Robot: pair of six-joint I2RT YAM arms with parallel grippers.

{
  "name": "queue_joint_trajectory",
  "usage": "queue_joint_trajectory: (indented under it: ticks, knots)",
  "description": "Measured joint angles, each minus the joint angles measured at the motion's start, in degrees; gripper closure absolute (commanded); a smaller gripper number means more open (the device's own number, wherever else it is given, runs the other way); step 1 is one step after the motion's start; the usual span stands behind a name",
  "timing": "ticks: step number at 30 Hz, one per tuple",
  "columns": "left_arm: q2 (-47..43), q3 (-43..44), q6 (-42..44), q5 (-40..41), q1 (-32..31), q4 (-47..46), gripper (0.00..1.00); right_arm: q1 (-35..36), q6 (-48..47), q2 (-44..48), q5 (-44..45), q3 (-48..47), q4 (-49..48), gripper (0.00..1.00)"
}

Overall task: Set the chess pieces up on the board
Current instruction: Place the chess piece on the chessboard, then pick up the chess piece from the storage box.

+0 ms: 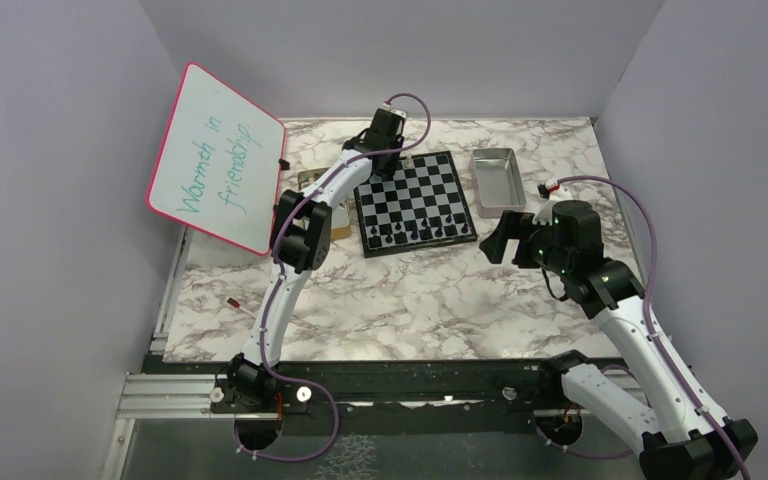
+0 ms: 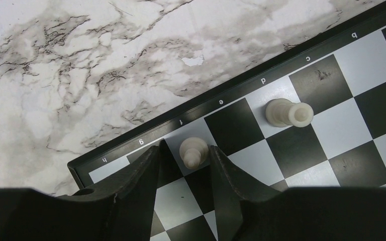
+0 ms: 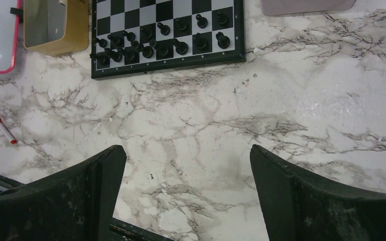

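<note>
The board [image 1: 415, 203] lies flat on the marble table [image 1: 410, 300] toward its far edge, about midway between the left and right edges. Its sides are turned slightly off square to the table's edges. Being square, it has no long axis. Its lettered rim, reading h to a in the left wrist view, faces the table's far edge. The black pieces [image 1: 422, 233] stand upright in the two rows nearest the table's near edge, spread evenly, one to a square.

The left gripper [image 1: 385, 150] hangs over the board's far left corner, pointing down. Its fingers [image 2: 146, 175] stand narrowly apart, with a pale piece [image 2: 193, 152] between them on the white square by the letter f, in the edge row. One finger appears to touch the piece, but it cannot be told whether both press on it. The piece's long axis points roughly toward the camera. A second pale piece [image 2: 287, 113] sits free on the white d square of the same row. Its long axis points roughly toward the camera, and it stands upright.

The right gripper [image 1: 495, 238] hovers over bare marble near the board's near right corner, off the board, its fingers spread wide with nothing between them. A metal tray [image 1: 500, 180] lies just right of the board, its long axis running toward the far edge. A whiteboard [image 1: 217, 158] leans at the table's left edge.
</note>
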State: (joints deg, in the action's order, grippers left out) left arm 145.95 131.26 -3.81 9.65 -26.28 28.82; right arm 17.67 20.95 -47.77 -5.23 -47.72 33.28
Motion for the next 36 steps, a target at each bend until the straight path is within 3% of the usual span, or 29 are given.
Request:
queue_joint_trajectory:
  ticks: [12, 24, 29, 36]
  knots:
    - [-7.08, -5.64, -0.94, -2.38, -0.35, 0.66, 0.44, 0.00, 0.07, 0.24, -0.09, 0.00, -0.07, 0.00]
    - [-30.21, -23.87, -3.37, -2.21, 0.22, 1.16, 0.68, 0.00, 0.44, 2.32, -1.95, 1.03, -0.92, 0.01]
    - [-33.44, -30.27, -4.76, -1.05, 3.30, 1.60, 0.74, 0.00, 0.44, 2.40, -3.06, 1.53, -1.05, 0.00]
    - [-33.44, -34.62, -6.80, 0.00, 8.50, 2.97, 0.74, 0.00, 0.44, 2.45, -3.23, 1.55, -1.11, 0.00]
